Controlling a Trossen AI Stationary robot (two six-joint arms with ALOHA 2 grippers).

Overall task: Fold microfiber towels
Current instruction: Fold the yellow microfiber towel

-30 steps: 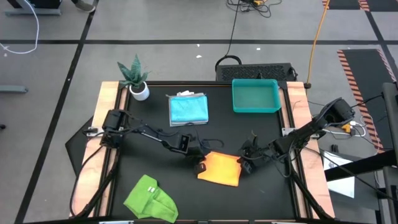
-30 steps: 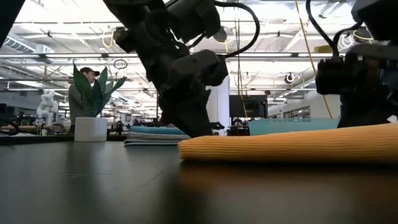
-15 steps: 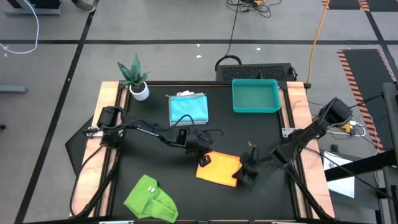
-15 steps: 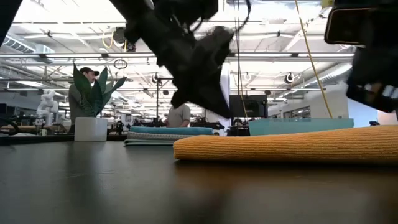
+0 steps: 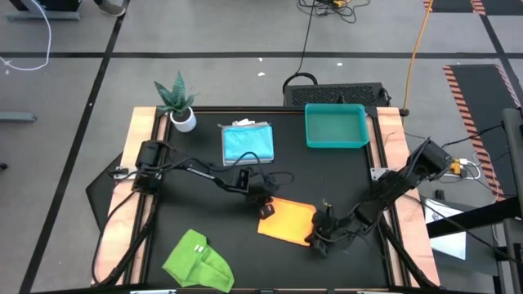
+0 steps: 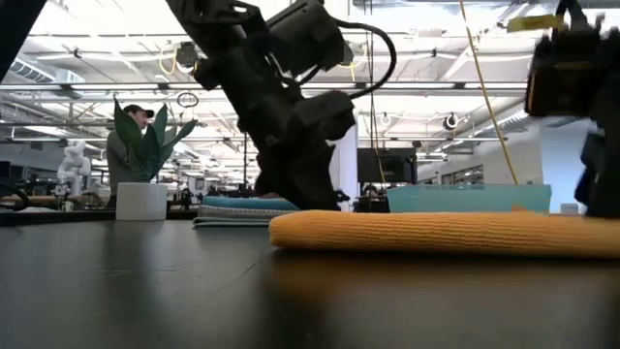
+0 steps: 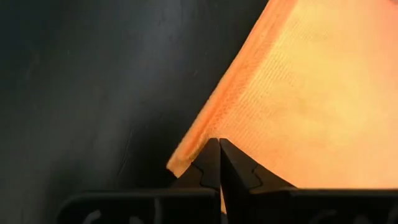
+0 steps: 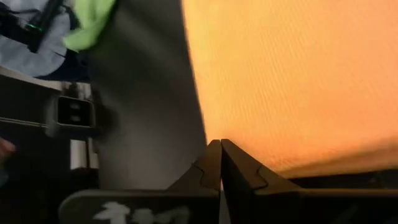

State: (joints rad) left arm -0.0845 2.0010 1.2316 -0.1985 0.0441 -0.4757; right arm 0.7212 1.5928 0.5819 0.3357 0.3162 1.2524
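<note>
A: Where is the orange towel (image 5: 288, 220)?

B: It lies folded flat on the black table (image 5: 188, 204), toward the front and a little right of centre, with one gripper at each end.

A: And the left gripper (image 5: 263, 210)?

B: It sits at the towel's left edge. In its wrist view the two fingers (image 7: 208, 165) are pressed together with no gap, and their tips meet right at the towel's folded corner. The orange cloth (image 7: 311, 93) spreads out beyond the tips. I can't tell if any cloth is pinched between them.

A: The right gripper (image 5: 320, 238)?

B: It is at the towel's front right corner. Its fingers (image 8: 214, 163) are also closed tip to tip, right at the towel's edge, where the cloth (image 8: 298, 74) meets the dark table.

A: What else is on the table?

B: A lime green towel (image 5: 198, 260) lies crumpled at the front left. A light blue towel (image 5: 248, 143) lies folded at the back. A teal tray (image 5: 336, 125) is beside it, and a small potted plant (image 5: 177, 102) stands at the back left corner.
</note>
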